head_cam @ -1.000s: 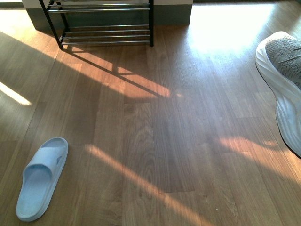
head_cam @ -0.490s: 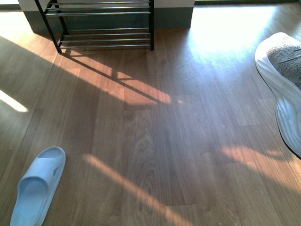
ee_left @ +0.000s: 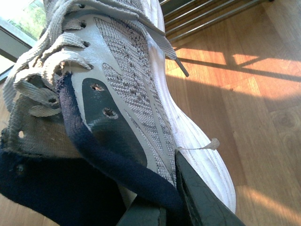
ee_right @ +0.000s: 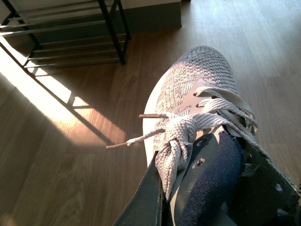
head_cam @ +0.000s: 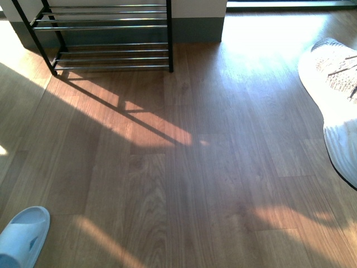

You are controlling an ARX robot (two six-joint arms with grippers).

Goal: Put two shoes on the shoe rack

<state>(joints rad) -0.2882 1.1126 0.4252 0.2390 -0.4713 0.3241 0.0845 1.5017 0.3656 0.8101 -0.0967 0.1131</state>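
We see the right sneaker [head_cam: 334,72], grey knit, white-soled, navy-collared, like the left sneaker [ee_left: 131,84]; a pale blue slide sandal [head_cam: 21,237] near left; the shoe rack [head_cam: 111,58], black uprights, silver rods; brown wood-grain floor [head_cam: 195,184].

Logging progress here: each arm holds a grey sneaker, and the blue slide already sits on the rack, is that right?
Not quite. The left sneaker and the right sneaker are each held by an arm, but the blue slide lies on the floor, far short of the rack. The front view shows this.
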